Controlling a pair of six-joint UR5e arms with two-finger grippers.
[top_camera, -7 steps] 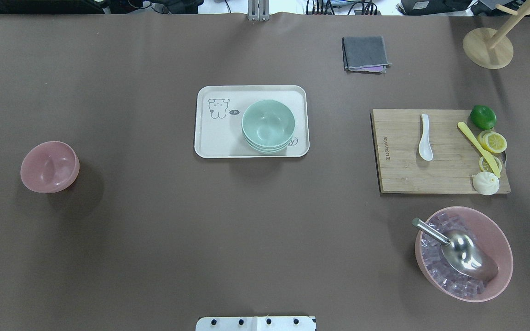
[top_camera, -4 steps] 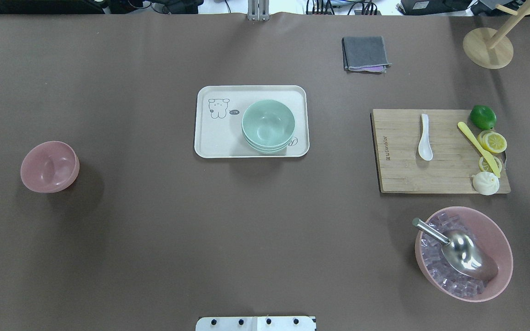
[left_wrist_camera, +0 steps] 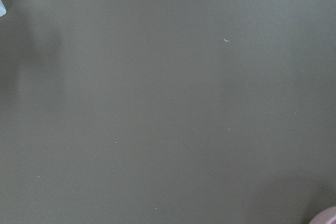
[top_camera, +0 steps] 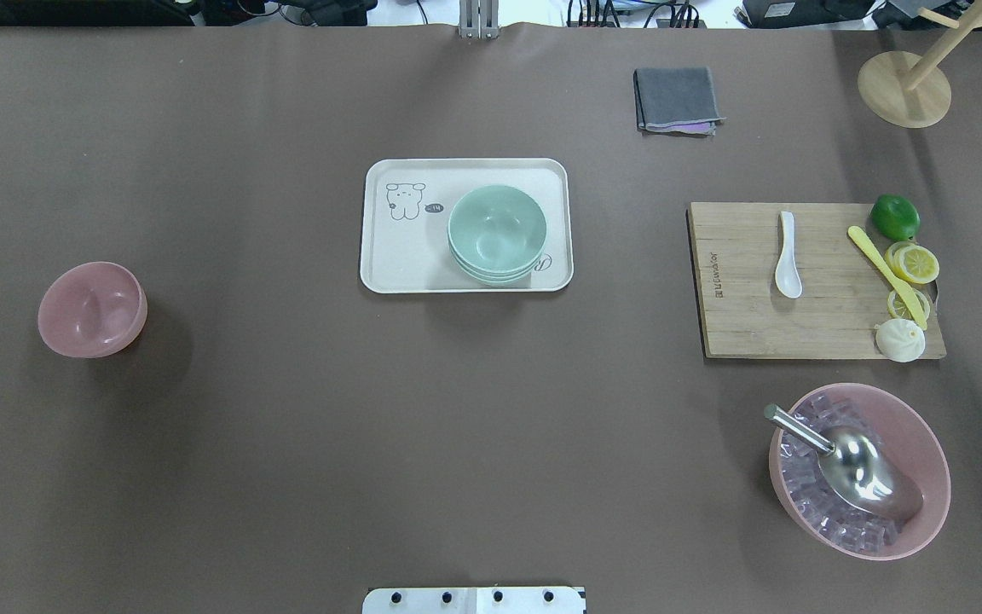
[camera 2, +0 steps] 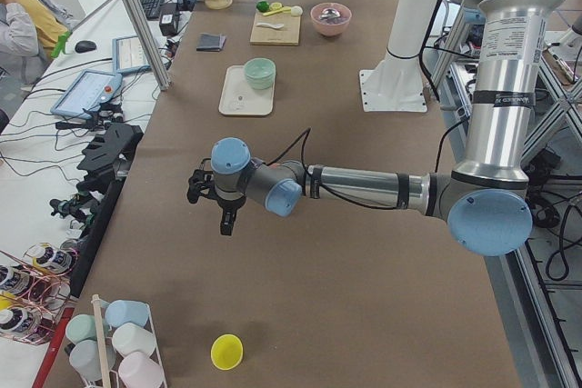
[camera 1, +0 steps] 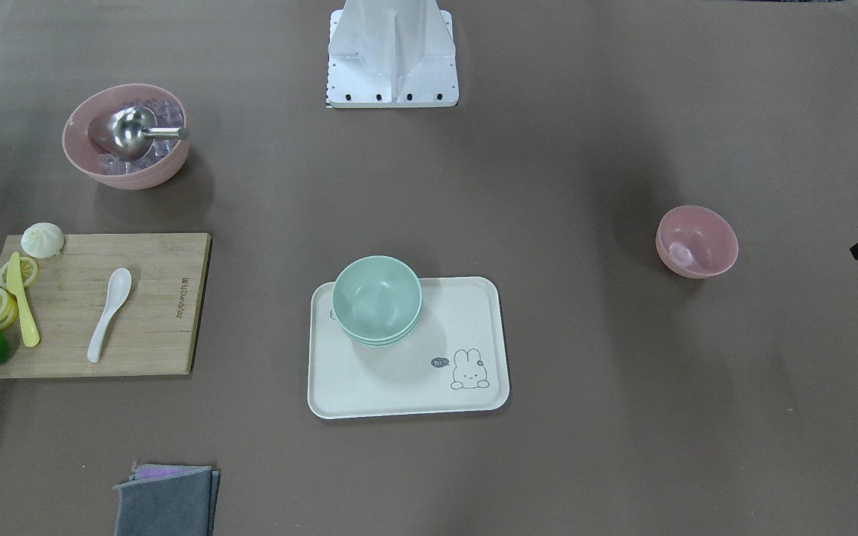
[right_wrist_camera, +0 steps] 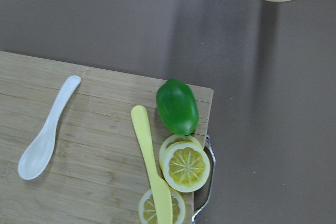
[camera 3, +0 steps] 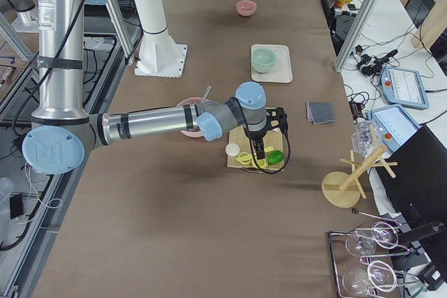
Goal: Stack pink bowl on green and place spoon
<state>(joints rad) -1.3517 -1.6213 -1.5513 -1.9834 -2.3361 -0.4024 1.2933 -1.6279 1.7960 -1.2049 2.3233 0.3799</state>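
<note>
The pink bowl (top_camera: 92,309) is seen upright and empty on the bare brown surface (top_camera: 286,443), well apart from everything else, on the robot's left side. The stack of green bowls (top_camera: 497,232) is set on the cream tray (top_camera: 406,256) at mid-table, on the half of the tray nearer the robot's right, beside the printed cartoon animal. The white spoon (top_camera: 788,256) is laid flat on the wooden cutting board (top_camera: 738,324) on the robot's right, apart from the yellow knife (top_camera: 883,271), the lime (top_camera: 895,217), the lemon slices (top_camera: 915,263) and the white bun (top_camera: 899,339) gathered along the board's outer edge. The left gripper (camera 2: 225,220) is held above the surface, out beyond the pink bowl and touching nothing; whether it is open cannot be told. The right gripper (camera 3: 260,153) is held above the board's outer end near the lime, nothing is seen in its grasp, and how far it is open cannot be told either. A larger pink bowl of ice (top_camera: 934,452) with a metal scoop (top_camera: 862,473) in it is placed nearer the robot than the board, and a folded grey cloth (top_camera: 677,99) is seen beyond it.
</note>
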